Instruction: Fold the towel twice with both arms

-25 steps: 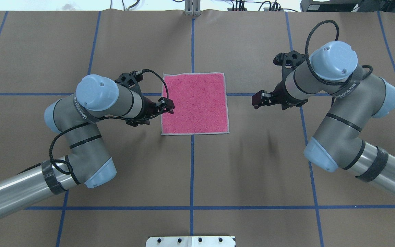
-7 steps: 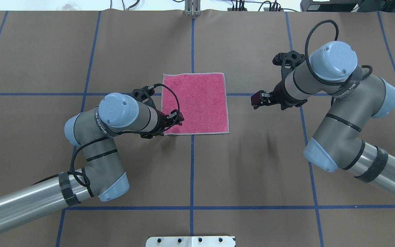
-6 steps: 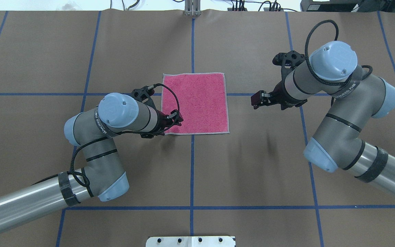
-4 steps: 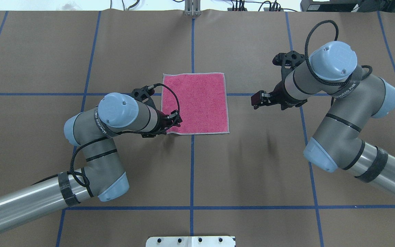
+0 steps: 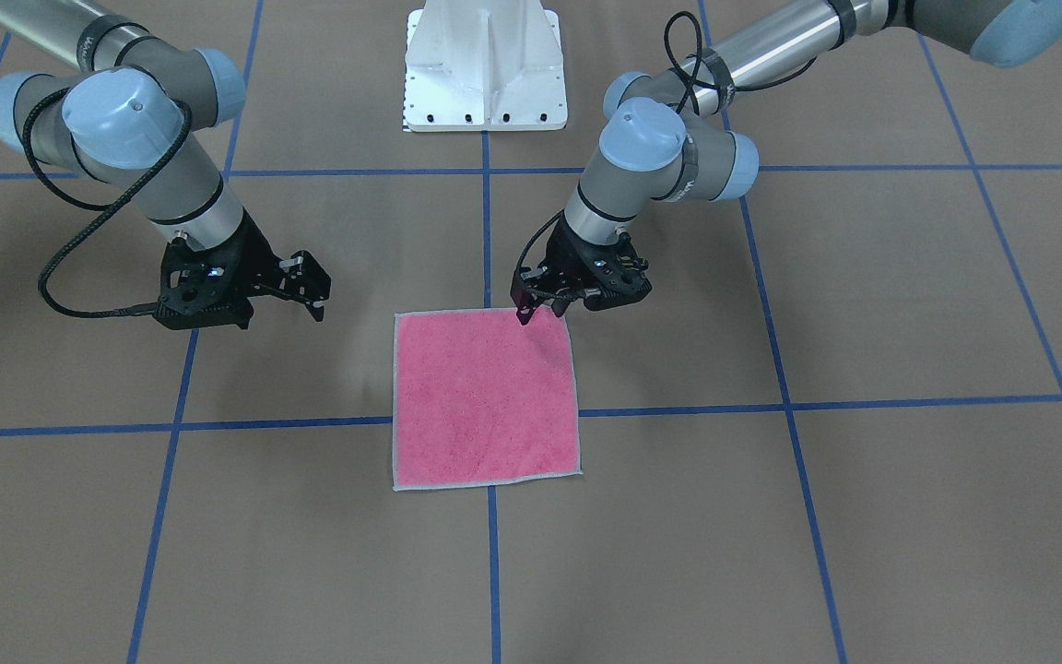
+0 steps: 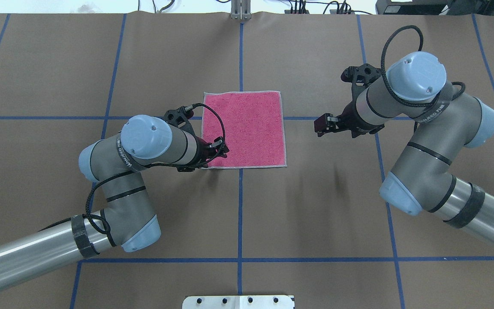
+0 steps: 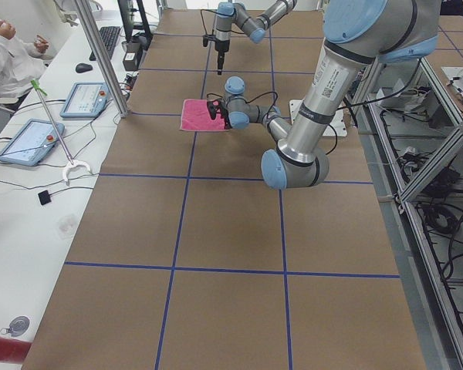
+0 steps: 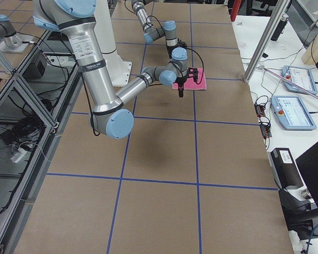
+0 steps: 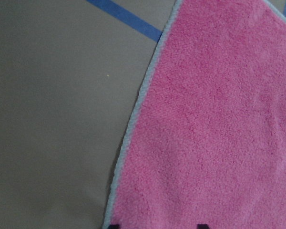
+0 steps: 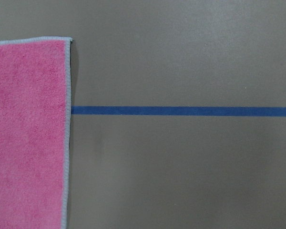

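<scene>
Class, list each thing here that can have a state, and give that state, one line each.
Towel: flat, unfolded, pink face up.
Left gripper: open, at the towel's corner nearest the robot, on its left.
Right gripper: looks open, off the towel, holding nothing.

The towel point(image 6: 247, 124) is laid flat in the middle of the surface point(image 6: 315, 214), over a crossing of two tape lines point(image 6: 240, 214). The left pincer point(image 6: 223, 149) is placed over the towel's corner nearest to the robot, on its left side. The right pincer point(image 6: 320, 125) is held above the surface to the right of the towel, apart from its edge. The pedestal base point(image 5: 485, 65) is found at the robot's edge of the surface, in line with the towel.
</scene>
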Motion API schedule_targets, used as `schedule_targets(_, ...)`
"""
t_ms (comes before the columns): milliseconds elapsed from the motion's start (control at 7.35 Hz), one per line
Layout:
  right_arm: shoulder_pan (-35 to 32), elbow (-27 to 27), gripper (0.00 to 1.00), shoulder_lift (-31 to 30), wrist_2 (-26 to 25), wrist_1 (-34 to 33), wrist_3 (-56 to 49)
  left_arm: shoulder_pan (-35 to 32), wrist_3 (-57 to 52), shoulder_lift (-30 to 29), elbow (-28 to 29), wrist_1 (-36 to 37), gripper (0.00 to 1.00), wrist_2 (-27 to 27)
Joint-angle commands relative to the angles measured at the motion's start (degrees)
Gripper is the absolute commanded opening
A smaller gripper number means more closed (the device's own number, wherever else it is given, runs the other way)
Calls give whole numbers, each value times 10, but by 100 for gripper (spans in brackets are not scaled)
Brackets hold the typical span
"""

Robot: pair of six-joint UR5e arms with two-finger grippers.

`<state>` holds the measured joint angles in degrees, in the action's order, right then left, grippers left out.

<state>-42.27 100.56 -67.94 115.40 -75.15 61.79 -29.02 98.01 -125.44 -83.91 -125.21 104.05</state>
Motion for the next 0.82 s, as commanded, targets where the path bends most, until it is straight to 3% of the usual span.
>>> schedule_targets(0,0,0,99,0,0,0,0,-2,-1,3,-5,0,72,1)
schedule_targets(408,1,0,99,0,-1,0,0,-5,-50,5,-13,9,71,24)
schedule_targets(680,2,0,99,0,-1,0,0,-6,-202,11,-26,40,67,23)
